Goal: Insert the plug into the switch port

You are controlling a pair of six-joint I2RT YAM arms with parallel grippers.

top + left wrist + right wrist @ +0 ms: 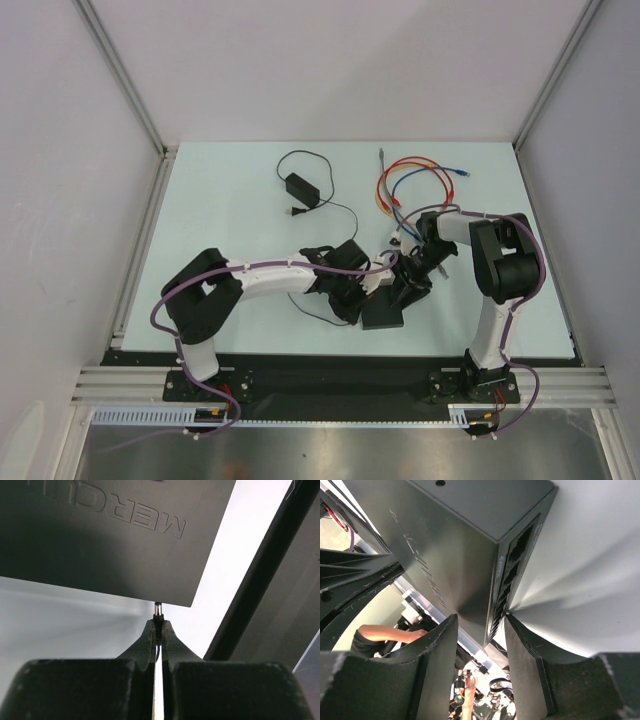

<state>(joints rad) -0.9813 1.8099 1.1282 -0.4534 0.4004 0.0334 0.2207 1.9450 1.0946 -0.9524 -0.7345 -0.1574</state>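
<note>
The black switch box [383,316] sits near the table's front middle. In the left wrist view its face [110,540] shows raised "MERCU" lettering. My left gripper [350,290] [158,626] is shut on a small barrel plug [158,611], whose metal tip touches the box's near edge close to a corner. In the right wrist view the box [455,555] shows a row of ports [512,575] along its narrow edge. My right gripper [408,284] [481,625] straddles that corner, one finger [440,645] on each side, not yet gripping the box.
A small black power adapter [300,187] with a thin black cord lies at the back left of centre. Red, orange and blue cables [410,180] coil at the back right. Metal rails [340,375] run along the front edge; walls enclose the other sides.
</note>
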